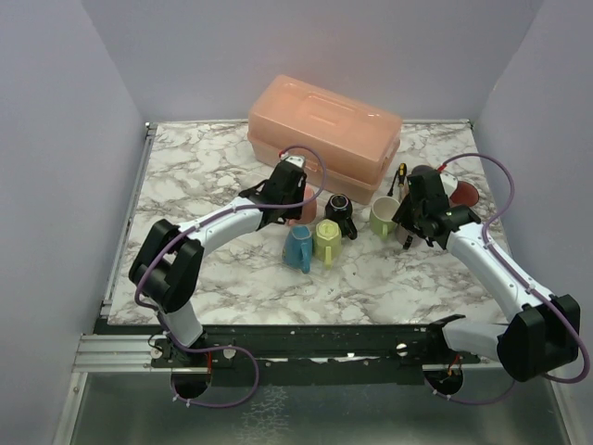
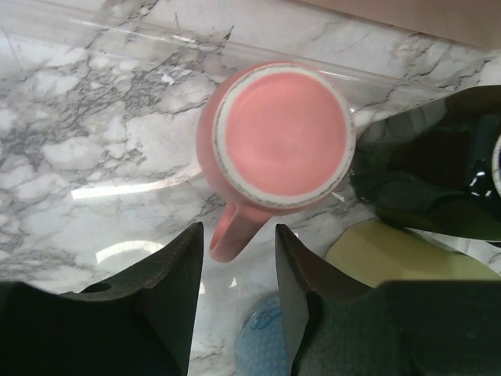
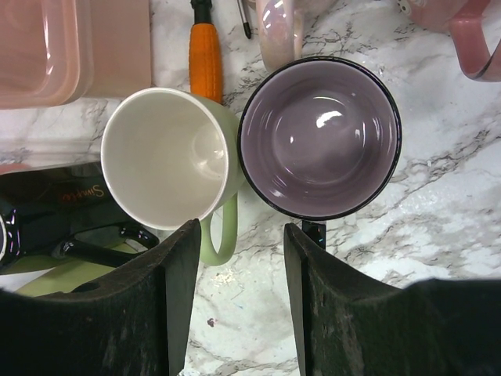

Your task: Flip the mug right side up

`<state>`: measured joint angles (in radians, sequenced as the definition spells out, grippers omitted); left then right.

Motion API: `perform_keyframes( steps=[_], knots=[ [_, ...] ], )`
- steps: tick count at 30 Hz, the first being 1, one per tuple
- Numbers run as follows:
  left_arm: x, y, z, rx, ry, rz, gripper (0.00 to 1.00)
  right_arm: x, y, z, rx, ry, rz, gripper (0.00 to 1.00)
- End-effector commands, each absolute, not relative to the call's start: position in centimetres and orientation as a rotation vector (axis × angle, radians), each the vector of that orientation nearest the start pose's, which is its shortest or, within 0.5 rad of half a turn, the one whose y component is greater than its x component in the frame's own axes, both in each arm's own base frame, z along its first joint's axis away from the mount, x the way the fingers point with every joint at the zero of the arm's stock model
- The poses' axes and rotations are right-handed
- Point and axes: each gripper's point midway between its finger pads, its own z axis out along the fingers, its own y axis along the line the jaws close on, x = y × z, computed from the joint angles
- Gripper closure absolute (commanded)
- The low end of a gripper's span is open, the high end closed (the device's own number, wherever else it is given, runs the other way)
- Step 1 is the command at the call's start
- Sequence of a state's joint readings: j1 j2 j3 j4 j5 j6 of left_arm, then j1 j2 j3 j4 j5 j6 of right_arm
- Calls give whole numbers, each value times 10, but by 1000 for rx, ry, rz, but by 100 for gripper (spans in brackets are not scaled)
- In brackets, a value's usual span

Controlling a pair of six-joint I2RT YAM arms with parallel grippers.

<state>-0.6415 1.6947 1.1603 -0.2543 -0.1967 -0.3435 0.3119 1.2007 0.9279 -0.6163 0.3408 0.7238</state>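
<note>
A pink mug [image 2: 282, 133] stands upside down on the marble table, its flat base facing up and its handle [image 2: 235, 231] pointing toward my left gripper [image 2: 239, 258]. That gripper is open and empty; the handle's end lies just ahead of the gap between the fingertips. In the top view the left gripper [image 1: 283, 199] hovers over this mug [image 1: 306, 209] in front of the box. My right gripper [image 3: 239, 251] is open and empty above an upright pale green mug [image 3: 160, 157] and an upright black mug with a purple inside [image 3: 319, 137].
A peach plastic box [image 1: 324, 134] stands at the back. A blue mug [image 1: 298, 248], a yellow-green mug [image 1: 327, 241] and a black mug [image 1: 340, 213] crowd beside the pink one. An orange-handled screwdriver [image 3: 206, 51] and another pink mug [image 1: 460, 193] lie at the right.
</note>
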Motion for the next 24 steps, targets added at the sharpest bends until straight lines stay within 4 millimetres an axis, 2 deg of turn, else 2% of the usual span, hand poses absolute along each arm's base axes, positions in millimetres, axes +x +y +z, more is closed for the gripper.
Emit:
perform_keyframes(
  steps=[1, 7, 18, 24],
  knots=[
    [365, -261, 99, 386, 2374, -300, 57, 314, 69, 150, 609, 2286, 103, 49],
    [372, -265, 96, 390, 2424, -270, 57, 313, 69, 149, 609, 2285, 102, 49],
    [376, -262, 85, 426, 2486, -188, 71, 314, 67, 149, 607, 2281, 93, 49],
    [376, -260, 78, 450, 2512, -160, 68, 316, 67, 151, 609, 2272, 90, 50]
  ],
)
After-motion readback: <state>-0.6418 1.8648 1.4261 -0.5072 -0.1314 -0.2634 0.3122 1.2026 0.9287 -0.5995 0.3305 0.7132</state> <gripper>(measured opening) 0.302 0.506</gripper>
